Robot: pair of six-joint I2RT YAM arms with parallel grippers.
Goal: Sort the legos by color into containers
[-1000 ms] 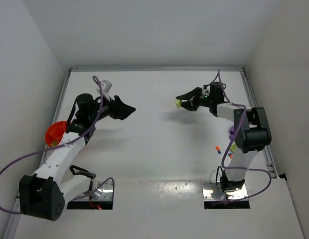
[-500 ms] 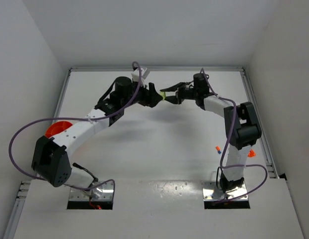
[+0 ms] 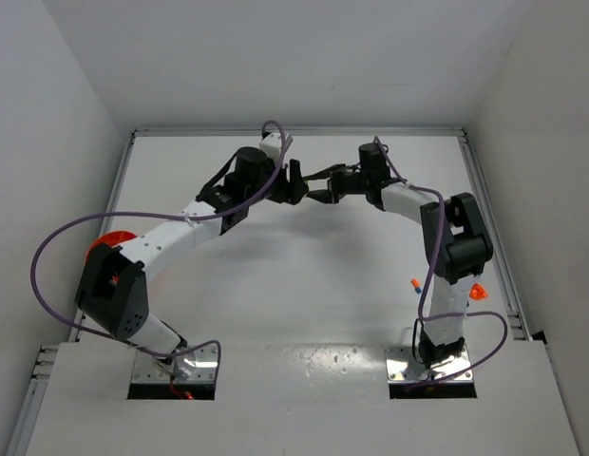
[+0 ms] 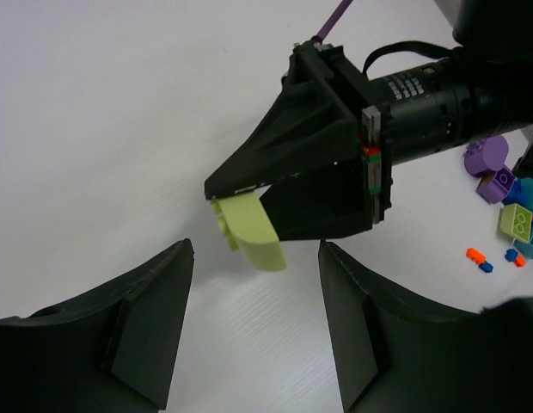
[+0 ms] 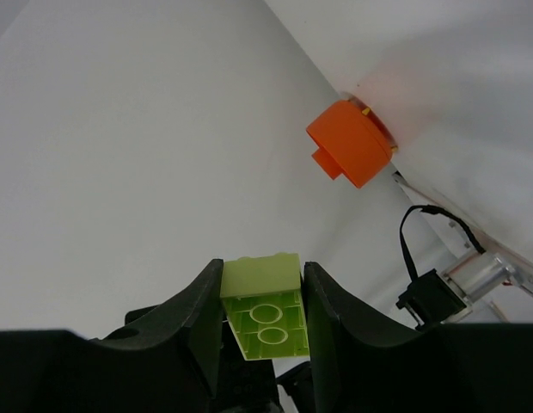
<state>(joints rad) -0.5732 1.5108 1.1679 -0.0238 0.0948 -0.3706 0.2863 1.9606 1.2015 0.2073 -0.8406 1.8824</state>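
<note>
While the right fingers (image 5: 194, 331) pinch a lime green lego (image 5: 265, 318), the left fingers (image 4: 142, 340) stand open just beside it. It looks like a hand-over; next, the left fingers should close on it gently.

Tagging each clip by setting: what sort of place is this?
Probably a lab robot test cell: a white table boxed in by plain white walls, left arm and right arm bolted at its near edge, loose toy bricks and an orange bowl.

White table (image 3: 304, 285): orange bowl (image 3: 95, 249) left, loose legos (image 3: 415, 284) right.
</note>
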